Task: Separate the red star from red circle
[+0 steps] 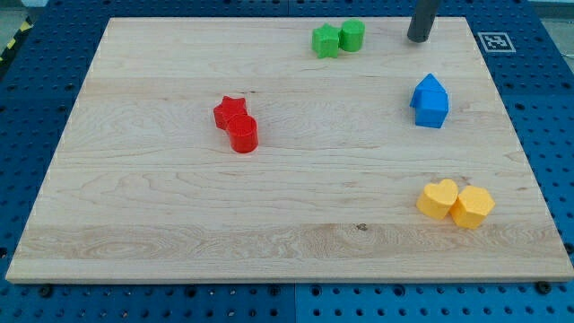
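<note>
The red star (229, 111) lies left of the board's middle, and the red circle (243, 135) touches it on its lower right side. My tip (418, 39) stands near the view's top right, far from both red blocks. It is right of the green blocks and above the blue blocks.
A green star-like block (326, 41) and a green circle (352, 35) touch at the top centre. Two blue blocks (430, 100) sit together at the right. A yellow heart (439, 199) and a yellow hexagon (473, 206) touch at the lower right. The wooden board (134, 224) lies on a blue pegboard.
</note>
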Tool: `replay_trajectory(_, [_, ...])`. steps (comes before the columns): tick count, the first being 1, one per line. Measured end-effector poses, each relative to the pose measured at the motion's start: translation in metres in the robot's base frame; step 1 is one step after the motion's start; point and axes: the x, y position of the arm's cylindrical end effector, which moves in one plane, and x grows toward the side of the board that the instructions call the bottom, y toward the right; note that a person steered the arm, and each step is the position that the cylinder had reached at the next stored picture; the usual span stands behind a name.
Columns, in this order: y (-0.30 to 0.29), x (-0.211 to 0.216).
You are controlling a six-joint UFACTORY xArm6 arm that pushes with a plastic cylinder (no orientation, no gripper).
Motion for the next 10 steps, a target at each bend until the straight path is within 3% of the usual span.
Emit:
replay_trajectory(3, [0.0, 0.012])
replay_trajectory(6, [-0.132, 0.037])
replay_trajectory(8, [-0.177, 0.071])
replay_trajectory(10, [-0.326, 0.097])
